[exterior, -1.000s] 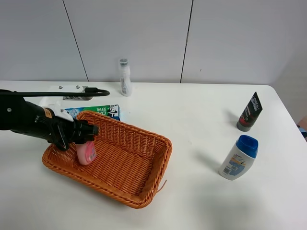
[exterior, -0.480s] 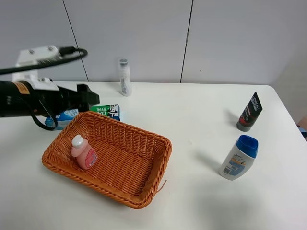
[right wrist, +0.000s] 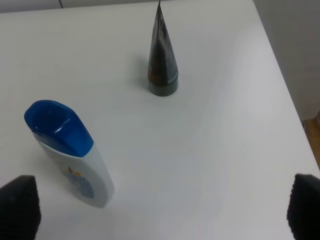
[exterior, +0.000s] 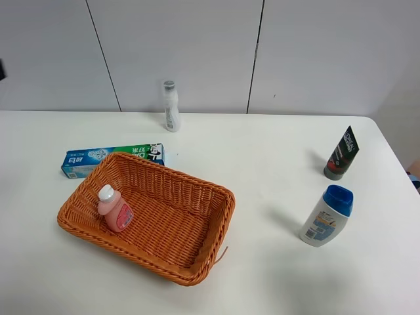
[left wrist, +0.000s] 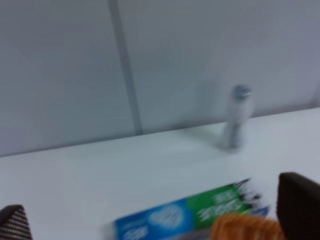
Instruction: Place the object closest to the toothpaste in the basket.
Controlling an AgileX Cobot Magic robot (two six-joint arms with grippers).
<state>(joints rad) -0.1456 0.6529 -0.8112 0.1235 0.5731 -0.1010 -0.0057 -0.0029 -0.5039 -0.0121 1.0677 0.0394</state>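
A pink bottle (exterior: 116, 210) with a white cap is being seen standing inside the woven orange basket (exterior: 197, 252), toward the basket's left end, close to the wall of wicker there. The toothpaste box (exterior: 92, 158), blue and green, is lying flat on the white table (exterior: 262, 170) just behind the basket's rear rim, partly overlapped by it in the exterior high view. In the blurred left wrist view the same toothpaste box (left wrist: 195, 214) and an edge of the basket (left wrist: 242, 227) are being shown between the two dark fingertips of the left gripper (left wrist: 155, 220), whose jaws are being held wide apart with nothing between them. The right gripper (right wrist: 162, 210) is likewise being held wide, its fingertips at the two lower corners of its view, empty. Beneath it a white bottle with a blue cap (right wrist: 70, 152) and a black tube (right wrist: 162, 60) standing on its cap are being seen well apart. A clear bottle (exterior: 170, 106) is standing near the back wall.
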